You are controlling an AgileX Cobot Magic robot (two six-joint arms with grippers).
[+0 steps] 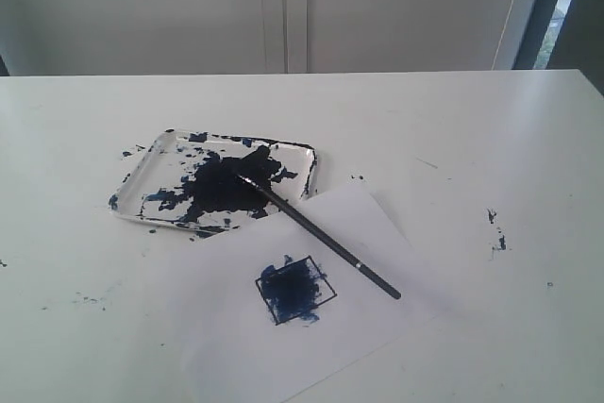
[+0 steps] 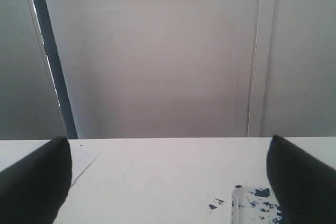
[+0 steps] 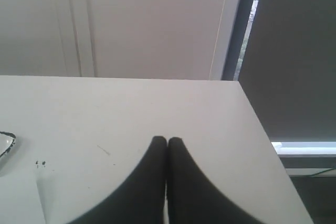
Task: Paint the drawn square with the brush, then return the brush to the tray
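Observation:
The drawn square (image 1: pixel 295 290) sits tilted on the white paper (image 1: pixel 321 327), smeared with dark blue paint. The brush (image 1: pixel 316 232) lies free, its bristle end on the big blotch in the tray (image 1: pixel 151 167) and its handle reaching over the tray's rim onto the paper. Neither gripper shows in the exterior view. In the left wrist view my left gripper (image 2: pixel 168 182) stands wide open with nothing between its fingers, and a corner of the tray (image 2: pixel 236 203) is just ahead. My right gripper (image 3: pixel 167 141) is shut, fingertips touching, holding nothing, above bare table.
Paint specks mark the table (image 1: pixel 472 139) at the right (image 1: pixel 496 231) and beside the tray's far left corner (image 1: pixel 127 153). The table's right edge (image 3: pixel 262 129) runs close to my right gripper. A wall stands behind the table.

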